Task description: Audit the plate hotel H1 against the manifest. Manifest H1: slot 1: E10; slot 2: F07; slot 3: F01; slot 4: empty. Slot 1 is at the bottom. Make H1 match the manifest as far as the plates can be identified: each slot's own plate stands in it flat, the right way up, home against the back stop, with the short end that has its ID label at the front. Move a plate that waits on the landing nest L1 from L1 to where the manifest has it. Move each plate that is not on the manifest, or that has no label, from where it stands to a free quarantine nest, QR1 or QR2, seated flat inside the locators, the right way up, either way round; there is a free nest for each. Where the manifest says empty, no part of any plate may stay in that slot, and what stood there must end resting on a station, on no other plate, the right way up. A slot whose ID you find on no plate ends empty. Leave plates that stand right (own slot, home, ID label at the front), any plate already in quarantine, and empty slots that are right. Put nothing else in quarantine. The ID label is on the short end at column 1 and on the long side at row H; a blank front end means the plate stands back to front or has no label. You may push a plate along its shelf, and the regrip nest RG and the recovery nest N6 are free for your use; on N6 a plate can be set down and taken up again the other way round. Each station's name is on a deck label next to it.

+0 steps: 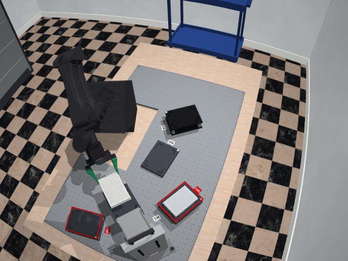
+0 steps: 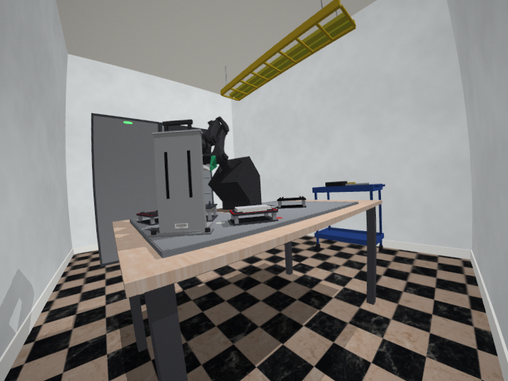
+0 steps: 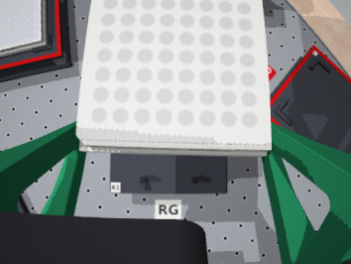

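Observation:
A white well plate [image 1: 115, 189] is held clear of the front of the grey plate hotel H1 [image 1: 140, 235], level and well side up, above the RG nest [image 3: 168, 173]. My gripper [image 1: 106, 176] has its green fingers on the plate's two long sides at its outer end, shut on it. In the wrist view the plate [image 3: 175, 56] fills the top, with my fingertips at its near corners. I see no label on the end facing me. From the side view the gripper [image 2: 212, 163] is behind the hotel [image 2: 179, 180], at an upper slot; which slot I cannot tell.
Red-framed nest QR1 [image 1: 180, 201] holds a white plate. The other red-framed nest, QR2 [image 1: 84, 222], is bare. The flat dark nest N6 [image 1: 160, 158] and the black station L1 [image 1: 183, 119] stand further back. A large black box [image 1: 115, 106] sits by the arm's base.

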`<state>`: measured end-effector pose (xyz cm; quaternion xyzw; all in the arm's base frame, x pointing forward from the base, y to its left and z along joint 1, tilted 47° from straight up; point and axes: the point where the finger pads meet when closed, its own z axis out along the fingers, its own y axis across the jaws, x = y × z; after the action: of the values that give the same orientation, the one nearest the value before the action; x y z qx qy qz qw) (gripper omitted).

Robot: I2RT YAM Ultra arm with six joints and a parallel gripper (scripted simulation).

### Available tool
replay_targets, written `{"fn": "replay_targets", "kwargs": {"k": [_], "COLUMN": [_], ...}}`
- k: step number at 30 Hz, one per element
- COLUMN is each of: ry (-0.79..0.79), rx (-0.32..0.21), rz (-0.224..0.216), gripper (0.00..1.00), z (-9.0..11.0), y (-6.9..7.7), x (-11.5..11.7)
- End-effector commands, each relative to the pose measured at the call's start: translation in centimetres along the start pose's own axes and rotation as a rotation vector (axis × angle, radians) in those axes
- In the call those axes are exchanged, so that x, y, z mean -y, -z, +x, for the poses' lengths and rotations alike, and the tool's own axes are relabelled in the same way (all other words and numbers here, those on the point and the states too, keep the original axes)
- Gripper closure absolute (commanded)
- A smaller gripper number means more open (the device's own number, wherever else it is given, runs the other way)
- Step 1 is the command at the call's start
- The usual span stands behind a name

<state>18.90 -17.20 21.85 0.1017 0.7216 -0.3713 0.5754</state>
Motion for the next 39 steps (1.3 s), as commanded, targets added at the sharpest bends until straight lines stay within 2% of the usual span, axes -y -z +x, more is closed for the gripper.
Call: {"fn": "replay_targets", "kwargs": {"k": [1,39], "ry": [0.009,0.004], "rx": [0.049,0.044], "rz": [-0.004,-0.001], "gripper": [0.13,0.13], "z": [-1.9,-4.3], "y": [-0.2,-2.7], "x": [0.2,0.2]}}
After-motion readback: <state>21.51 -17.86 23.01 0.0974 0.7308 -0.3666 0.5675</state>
